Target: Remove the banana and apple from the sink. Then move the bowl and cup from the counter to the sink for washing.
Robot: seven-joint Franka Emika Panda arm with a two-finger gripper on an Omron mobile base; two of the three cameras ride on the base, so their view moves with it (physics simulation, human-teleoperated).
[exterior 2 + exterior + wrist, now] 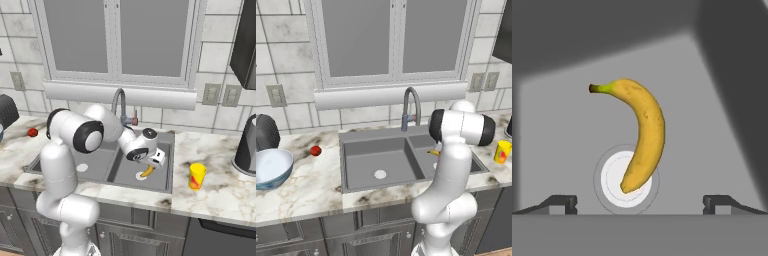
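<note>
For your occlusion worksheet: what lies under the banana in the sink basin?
The banana lies across a round white drain on the sink floor; part of the drain is covered.

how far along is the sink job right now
Done: the apple sits out on the counter. In hand: the open gripper hovers over the banana in the sink. Left: bowl and cup sit on the counter.
</note>
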